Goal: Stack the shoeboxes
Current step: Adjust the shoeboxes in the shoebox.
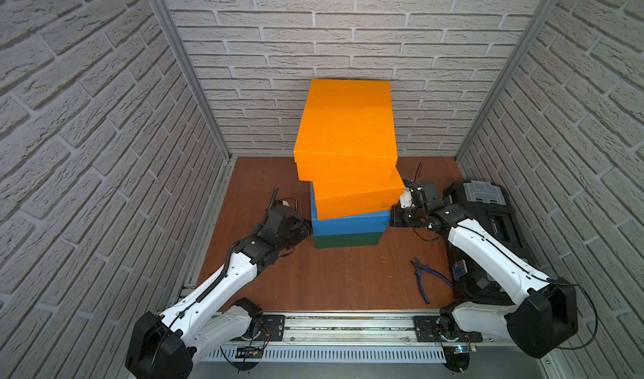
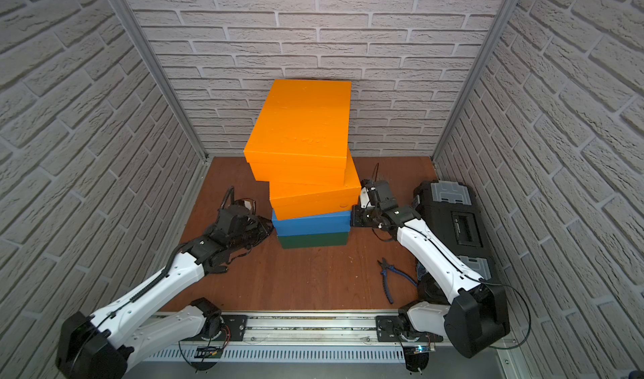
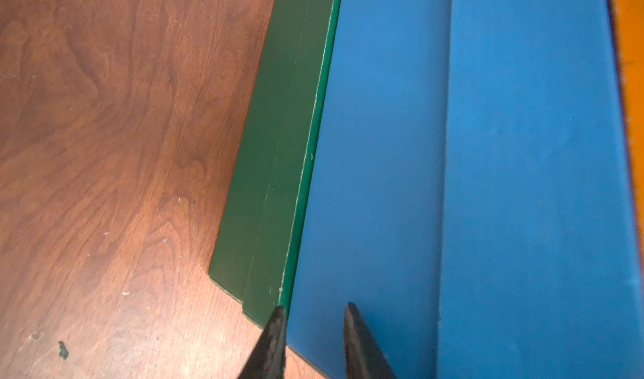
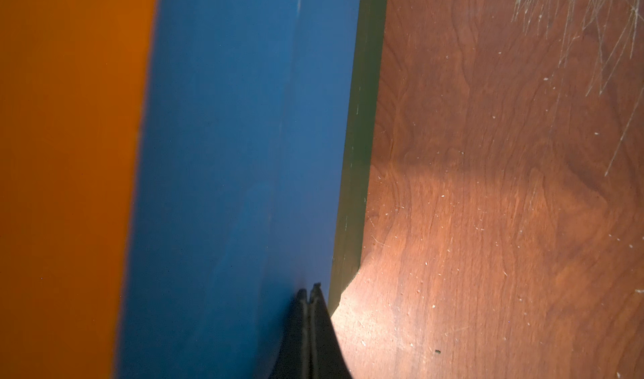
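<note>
Left claw [image 3: 313,307] narrowly parted, gripping nothing, tips at side of blue shoebox [image 1: 350,222] from 9 o'clock; right claw [image 4: 308,289] closed, empty, tips at same box from 3 o'clock. Stack on counter [image 1: 331,283] centre, toward 12 o'clock: green shoebox [image 1: 346,240] bottom, blue, lower orange shoebox [image 1: 359,199], upper orange shoebox [image 1: 345,123] top, both orange twisted off square. Pliers [image 1: 420,278] at 4 o'clock, tool case [image 1: 501,225] at 3 o'clock
</note>
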Tool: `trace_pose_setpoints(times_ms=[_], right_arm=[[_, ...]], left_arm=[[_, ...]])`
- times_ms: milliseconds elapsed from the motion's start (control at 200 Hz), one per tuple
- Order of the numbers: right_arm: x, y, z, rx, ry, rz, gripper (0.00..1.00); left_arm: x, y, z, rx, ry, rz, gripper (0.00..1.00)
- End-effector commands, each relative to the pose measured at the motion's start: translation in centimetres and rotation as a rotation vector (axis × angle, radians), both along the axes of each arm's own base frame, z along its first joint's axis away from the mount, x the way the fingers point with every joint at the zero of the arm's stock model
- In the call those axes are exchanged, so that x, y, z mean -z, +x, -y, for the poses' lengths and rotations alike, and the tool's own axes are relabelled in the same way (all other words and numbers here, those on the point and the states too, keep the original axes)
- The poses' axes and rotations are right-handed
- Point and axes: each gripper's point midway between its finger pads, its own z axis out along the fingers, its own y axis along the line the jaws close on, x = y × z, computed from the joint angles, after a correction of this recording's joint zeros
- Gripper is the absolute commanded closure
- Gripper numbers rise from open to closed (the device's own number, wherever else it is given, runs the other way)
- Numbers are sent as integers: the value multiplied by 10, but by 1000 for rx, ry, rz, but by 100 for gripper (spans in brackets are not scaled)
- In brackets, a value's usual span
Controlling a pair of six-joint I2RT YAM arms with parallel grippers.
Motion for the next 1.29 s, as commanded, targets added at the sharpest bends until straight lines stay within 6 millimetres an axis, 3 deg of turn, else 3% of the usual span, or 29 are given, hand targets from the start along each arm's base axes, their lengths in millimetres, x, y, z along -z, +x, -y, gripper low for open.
trace_pose_setpoints(times_ms=[0, 225, 420, 590, 720, 835, 990, 1160, 1290], right_arm=[[-30, 3, -8, -42, 71, 81, 96], [-35, -2, 8, -11, 48, 83, 95], [-55, -5, 30, 39, 26, 138, 95], [-87, -3, 29, 31, 48, 205, 94], [-108, 0, 25, 30, 77, 247, 93], [-123, -1, 9, -20, 128, 274, 92], [-125, -10, -1, -54, 128, 267, 92], [-124, -23, -16, -89, 172, 258, 92], [-120, -26, -13, -83, 151, 253, 92]], left_arm=[[-17, -3, 5, 30, -23, 31, 70], [-37, -5, -29, -42, 19, 69, 69], [-82, 2, -54, -97, 4, 182, 67], [-120, 18, -39, -48, -33, 268, 67], [-134, 32, -22, -6, -71, 294, 67], [-141, 40, -9, 28, -89, 305, 67], [-146, 45, 5, 61, -103, 313, 67], [-144, 47, 7, 61, -103, 309, 67], [-144, 46, 7, 59, -107, 308, 66]])
